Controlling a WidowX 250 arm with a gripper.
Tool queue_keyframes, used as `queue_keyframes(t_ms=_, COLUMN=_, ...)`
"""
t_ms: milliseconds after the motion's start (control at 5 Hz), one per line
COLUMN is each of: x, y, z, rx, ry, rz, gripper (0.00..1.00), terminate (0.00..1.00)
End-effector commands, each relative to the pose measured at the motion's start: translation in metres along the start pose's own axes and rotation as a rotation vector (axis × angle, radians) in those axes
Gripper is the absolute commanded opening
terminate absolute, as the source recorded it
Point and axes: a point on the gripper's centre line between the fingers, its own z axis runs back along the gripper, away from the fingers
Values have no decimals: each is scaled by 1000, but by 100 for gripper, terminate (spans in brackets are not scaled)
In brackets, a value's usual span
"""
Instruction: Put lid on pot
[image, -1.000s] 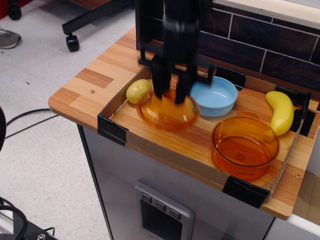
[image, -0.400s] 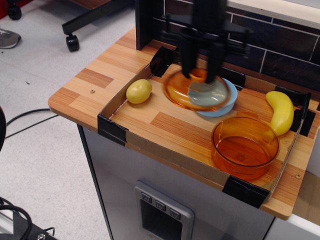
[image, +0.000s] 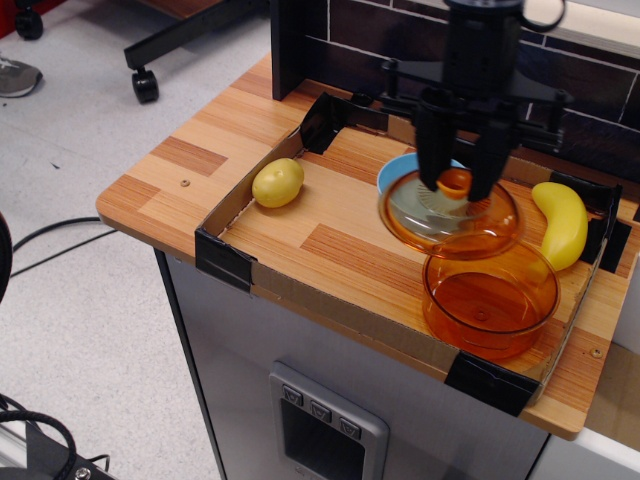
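since the fingers (image: 437, 160) are pinching in on the little ring knob, the gripper (image: 456, 182) is clamped around it and carrying the lid (image: 450, 217) up off the wood.

so what's changing: a second ago the lid was hanging low near the lemon (image: 277, 182), then it was passing over the blue bowl (image: 392, 172), and now it's sitting in the air with its near edge overlapping the pot (image: 490, 297) rim in this view. it's covering most of the bowl from the camera, so only a sliver of blue is peeking out at about 10 o'clock of the lid. the pot is at roughly 5 o'clock from the lid, not moving, open and empty as far as i can see.

my read is that the carry is most of the way done. the lid isn't centred over the pot yet, it's looking offset toward 11 o'clock of the pot, so it's probably needing a bit more travel and then a lowering. can't tell how high it's floating above the rim from this one angle.

counting stuff in the tray (image: 330, 305): one lid, one pot, one blue bowl, one lemon at the 9 o'clock end, one banana (image: 561, 223) at 3 o'clock. one gripper doing all the work.
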Motion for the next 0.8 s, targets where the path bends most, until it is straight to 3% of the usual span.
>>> queue_keyframes(t_ms=0, x=17, y=-19, z=-17, rx=6, ry=-100, rz=9, gripper=0, terminate=0)
queue_keyframes(t_ms=600, x=6, y=-25, z=-32, rx=25, ry=-135, rz=-55, gripper=0, terminate=0)
